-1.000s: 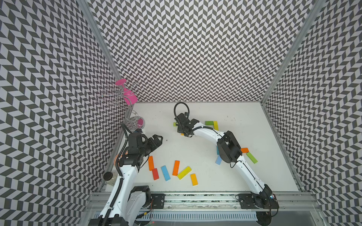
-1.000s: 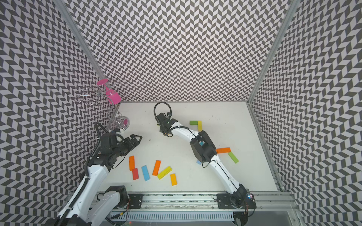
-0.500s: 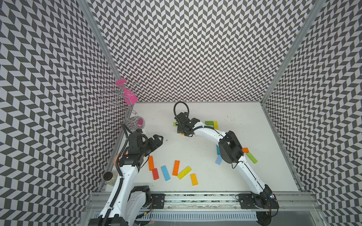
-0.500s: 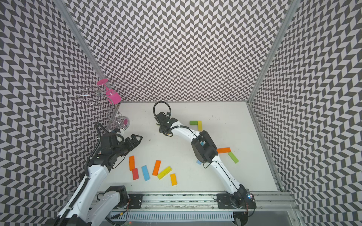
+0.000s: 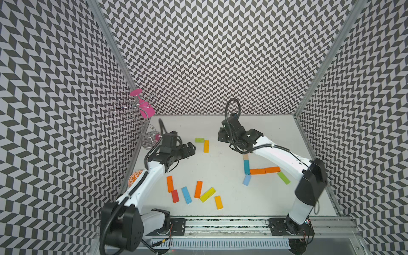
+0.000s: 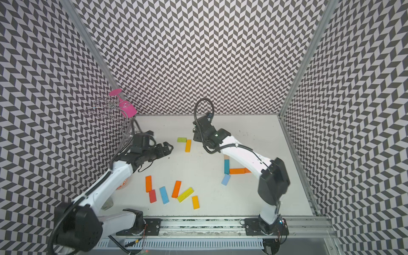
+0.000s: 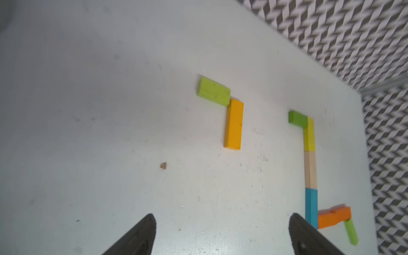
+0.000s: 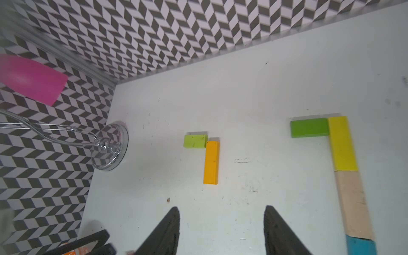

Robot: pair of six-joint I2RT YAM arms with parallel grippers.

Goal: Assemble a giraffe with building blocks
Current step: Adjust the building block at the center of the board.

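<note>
In both top views my left gripper (image 5: 189, 149) hangs over the table (image 5: 276, 136), jaws apart and empty. Just past it a lime block (image 5: 199, 140) lies flat with an amber block (image 5: 206, 146) meeting its corner. Under the right arm (image 5: 278, 155) a tan block (image 5: 245, 157) and a teal block (image 5: 246, 167) run end to end. Two orange blocks (image 5: 265, 170) butt against the teal one's near end. A pale blue block (image 5: 246, 180) and a green block (image 5: 284, 178) slant away just beside them. Six loose blocks (image 5: 198, 189) lie scattered towards the front, and a bowl (image 5: 135, 178) peeks from under the left arm (image 5: 152, 174).

On the left wrist I see the fingers wide apart over bare table. Beyond them the column is topped by a yellow block (image 7: 309, 136) and a dark green block (image 7: 298, 120).

On the right wrist, my right gripper (image 8: 220, 209) stands partly open, holding nothing. A wire stand (image 8: 110, 145) and a pink cup (image 8: 33, 79) sit by the corner.
</note>
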